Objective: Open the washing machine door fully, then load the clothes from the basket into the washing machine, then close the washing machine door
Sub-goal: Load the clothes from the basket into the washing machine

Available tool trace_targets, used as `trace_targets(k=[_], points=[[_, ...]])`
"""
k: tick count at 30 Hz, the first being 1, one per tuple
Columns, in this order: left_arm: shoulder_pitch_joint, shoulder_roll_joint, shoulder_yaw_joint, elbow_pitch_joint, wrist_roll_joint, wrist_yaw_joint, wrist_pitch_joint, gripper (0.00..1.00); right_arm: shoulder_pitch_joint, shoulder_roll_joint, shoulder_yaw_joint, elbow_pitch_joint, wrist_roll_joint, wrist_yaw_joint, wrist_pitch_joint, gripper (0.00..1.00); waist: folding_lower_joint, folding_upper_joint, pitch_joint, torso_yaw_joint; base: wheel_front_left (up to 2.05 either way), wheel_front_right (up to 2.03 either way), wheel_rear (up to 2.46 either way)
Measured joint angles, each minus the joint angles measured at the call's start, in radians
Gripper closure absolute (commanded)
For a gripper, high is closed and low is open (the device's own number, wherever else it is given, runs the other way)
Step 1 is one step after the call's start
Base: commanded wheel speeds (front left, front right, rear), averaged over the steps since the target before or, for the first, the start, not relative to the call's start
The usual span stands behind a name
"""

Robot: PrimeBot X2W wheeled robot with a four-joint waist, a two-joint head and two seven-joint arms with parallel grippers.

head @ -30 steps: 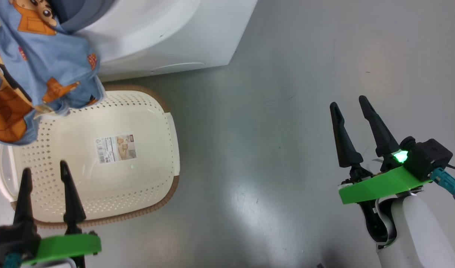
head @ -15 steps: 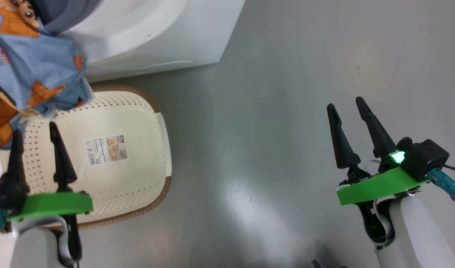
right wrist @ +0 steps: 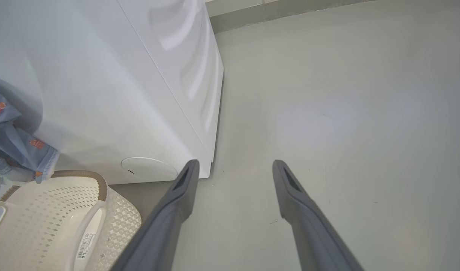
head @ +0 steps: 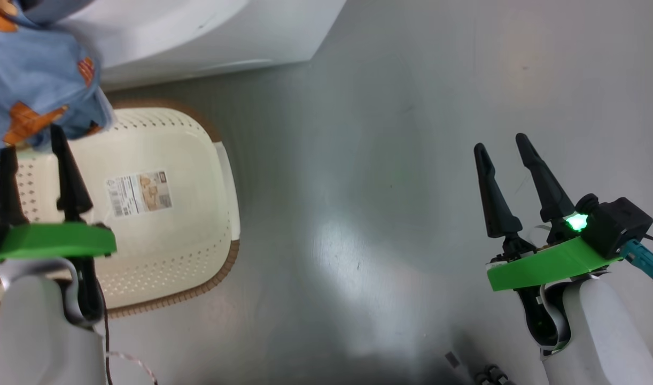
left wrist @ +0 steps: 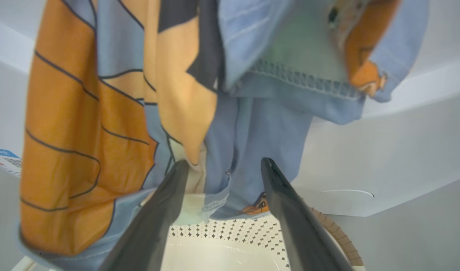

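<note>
Left pincer [left wrist: 224, 162] spread wide, empty, nearer: clothes [left wrist: 139, 94] hanging lengthwise just ahead, over basket's [head: 171, 256] far rim; right pincer [head: 500, 143] likewise spread, well apart.

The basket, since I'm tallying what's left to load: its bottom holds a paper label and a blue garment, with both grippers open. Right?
Not quite. The basket has the paper label on its bottom but no garment. The blue-and-orange clothes hang down the washing machine front, above the basket's far end, as the left wrist view shows. The left gripper and right gripper are open.
</note>
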Motion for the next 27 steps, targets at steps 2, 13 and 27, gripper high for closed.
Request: trace_targets(k=[2, 13, 27], points=[[-0.025, 0.000, 0.004, 0.010, 0.000, -0.009, 0.000, 0.00, 0.000, -0.001, -0.002, -0.005, 0.000, 0.000, 0.000, 0.00, 0.0000, 0.0000, 0.015, 0.001, 0.00, 0.00, 0.00], [-0.120, -0.012, 0.027, 0.047, -0.032, -0.052, 0.000, 0.00, -0.021, 0.000, -0.002, -0.013, 0.000, 0.000, 0.000, 0.00, 0.0000, 0.0000, 0.055, 0.009, 0.00, 0.00, 0.00], [-0.215, 0.002, 0.031, 0.132, -0.123, -0.068, -0.001, 1.00, -0.021, -0.002, -0.006, -0.006, -0.001, 0.000, 0.000, 0.00, 0.0000, 0.0000, 0.055, 0.007, 0.00, 0.00, 0.00]])
